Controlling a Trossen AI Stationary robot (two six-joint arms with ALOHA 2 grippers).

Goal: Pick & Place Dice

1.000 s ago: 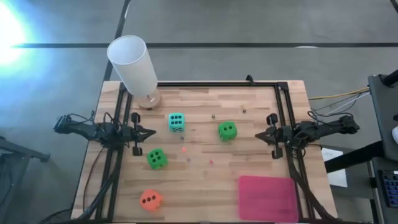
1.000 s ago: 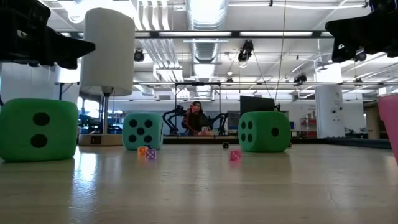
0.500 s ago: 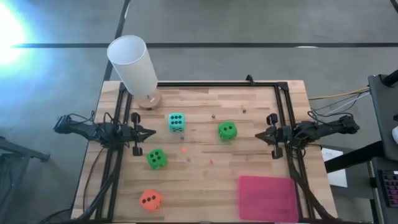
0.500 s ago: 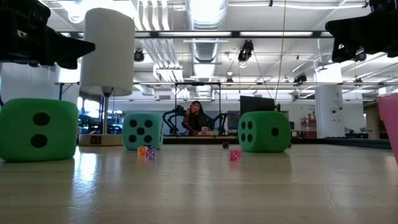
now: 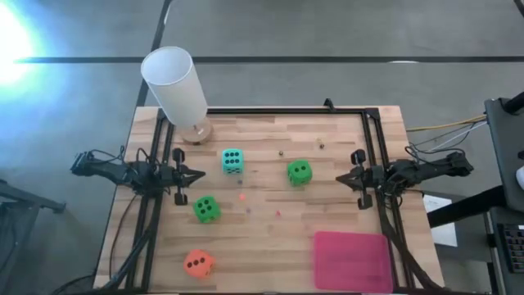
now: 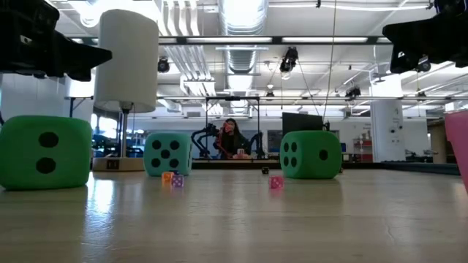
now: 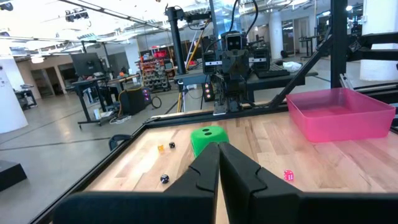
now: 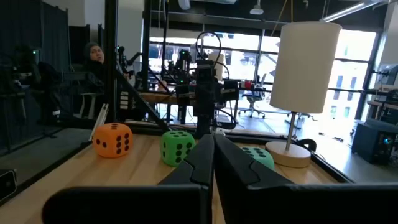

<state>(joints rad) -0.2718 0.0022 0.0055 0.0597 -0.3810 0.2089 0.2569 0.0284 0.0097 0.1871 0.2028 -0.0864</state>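
Pick not begun: four dice loose on table; left gripper and right gripper closed, empty. Next: open, reach.

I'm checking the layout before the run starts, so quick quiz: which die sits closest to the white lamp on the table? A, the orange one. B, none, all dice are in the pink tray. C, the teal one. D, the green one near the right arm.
C: in the high view the teal die lies just beside the white lamp, while the orange die sits at the opposite edge.
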